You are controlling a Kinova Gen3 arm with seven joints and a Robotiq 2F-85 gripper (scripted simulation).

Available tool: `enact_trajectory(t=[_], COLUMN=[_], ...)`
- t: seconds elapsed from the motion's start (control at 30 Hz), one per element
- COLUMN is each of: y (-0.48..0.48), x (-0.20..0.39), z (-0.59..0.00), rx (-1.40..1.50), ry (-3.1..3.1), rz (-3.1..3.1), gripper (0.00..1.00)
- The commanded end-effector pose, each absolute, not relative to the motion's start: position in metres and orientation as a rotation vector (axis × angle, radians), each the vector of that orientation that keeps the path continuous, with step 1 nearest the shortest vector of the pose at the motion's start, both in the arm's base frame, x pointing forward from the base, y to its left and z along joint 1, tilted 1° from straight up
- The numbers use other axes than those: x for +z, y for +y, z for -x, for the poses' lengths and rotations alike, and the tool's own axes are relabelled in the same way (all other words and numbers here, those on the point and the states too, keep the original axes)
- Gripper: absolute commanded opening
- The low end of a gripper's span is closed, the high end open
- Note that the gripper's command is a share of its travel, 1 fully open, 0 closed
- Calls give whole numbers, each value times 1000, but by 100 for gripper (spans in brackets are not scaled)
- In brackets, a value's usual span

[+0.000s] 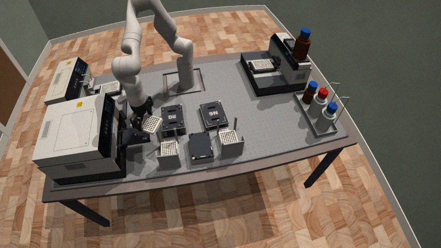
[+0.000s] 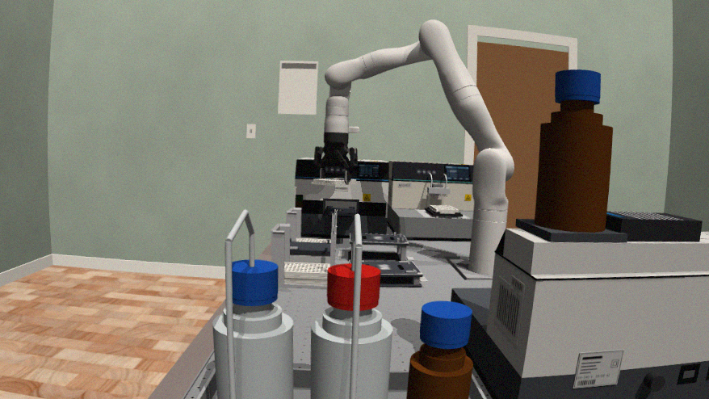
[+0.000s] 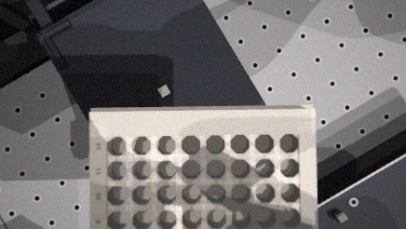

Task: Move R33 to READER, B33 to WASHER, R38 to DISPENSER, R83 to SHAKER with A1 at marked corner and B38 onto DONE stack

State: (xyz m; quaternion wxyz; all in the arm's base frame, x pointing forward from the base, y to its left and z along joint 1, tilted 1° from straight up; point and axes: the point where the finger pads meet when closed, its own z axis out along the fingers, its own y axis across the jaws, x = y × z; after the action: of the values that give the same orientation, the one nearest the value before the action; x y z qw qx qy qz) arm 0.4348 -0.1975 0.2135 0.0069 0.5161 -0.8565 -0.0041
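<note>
Plate: a white well plate hangs in the air above the deck, between the reader's dark tray and nest RG.
Gripper: the gripper points down, its fingers spread wide across the plate and gripping it.
Arm: bent over from its base.
Nearby: a rack with a plate just in front; nest N6 further off.
Surface: grey perforated deck, wood floor.
</note>
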Motion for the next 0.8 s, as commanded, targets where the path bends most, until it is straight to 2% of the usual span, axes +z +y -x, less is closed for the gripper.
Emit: enact_trajectory(t=[0.0,0.77], y=[-214,-254], x=[215,215], z=[-432,-423], rx=[-8,-12], ry=[-2644,-2445], rz=[-1664,-1947], gripper=[94,94])
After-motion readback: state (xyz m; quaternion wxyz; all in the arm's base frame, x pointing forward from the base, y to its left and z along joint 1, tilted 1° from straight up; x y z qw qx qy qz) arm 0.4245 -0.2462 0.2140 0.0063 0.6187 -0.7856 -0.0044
